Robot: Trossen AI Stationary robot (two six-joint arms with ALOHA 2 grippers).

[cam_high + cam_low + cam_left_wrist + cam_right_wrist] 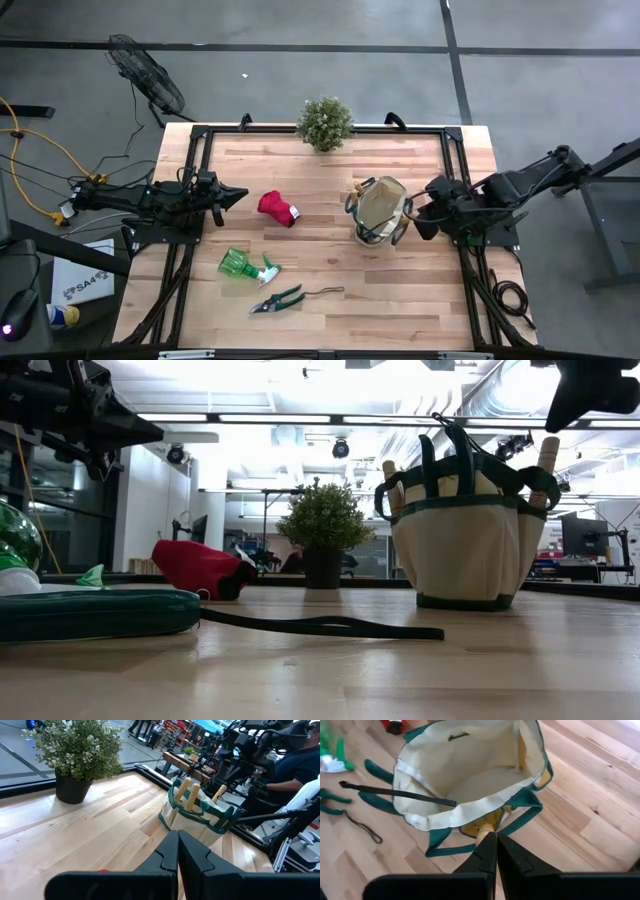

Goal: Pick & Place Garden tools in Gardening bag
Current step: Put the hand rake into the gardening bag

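Gardening bag (380, 210) stands upright right of centre on the wooden surface (320, 170), wooden tool handles (546, 457) poking out of its outer pockets.

Right end effector (418, 213) hangs just above the bag's right rim, fingers pressed together with nothing between them; a wooden handle tip sits right below them in the right wrist view. Left end effector (238, 193) hovers at the left side, also closed and empty, well apart from the bag. Red glove (277, 208) lies between that end effector and the bag. Green spray bottle (243, 265) and green-handled pruners (277, 300) lie near the front edge, close together. Potted plant (325, 122) sits at the back edge, centre.
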